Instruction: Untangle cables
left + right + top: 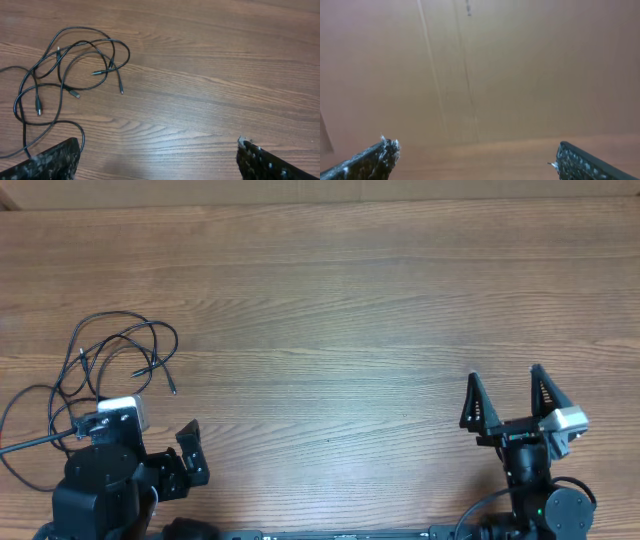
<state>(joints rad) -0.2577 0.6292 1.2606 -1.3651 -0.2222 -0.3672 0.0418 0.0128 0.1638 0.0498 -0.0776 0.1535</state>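
The cables [112,348] are thin black cords with small grey plug tips. They lie in a loose tangle of loops on the wooden table at the left, with one large loop running down past my left arm. In the left wrist view the tangle [70,65] fills the upper left, and one strand curves down beside the left finger. My left gripper [152,438] [157,161] is open and empty, just to the near right of the tangle. My right gripper [509,396] [479,160] is open and empty, far off at the right.
The wooden table [340,310] spreads between the two arms. Its far edge [320,204] meets a brown wall, which fills the right wrist view [485,70].
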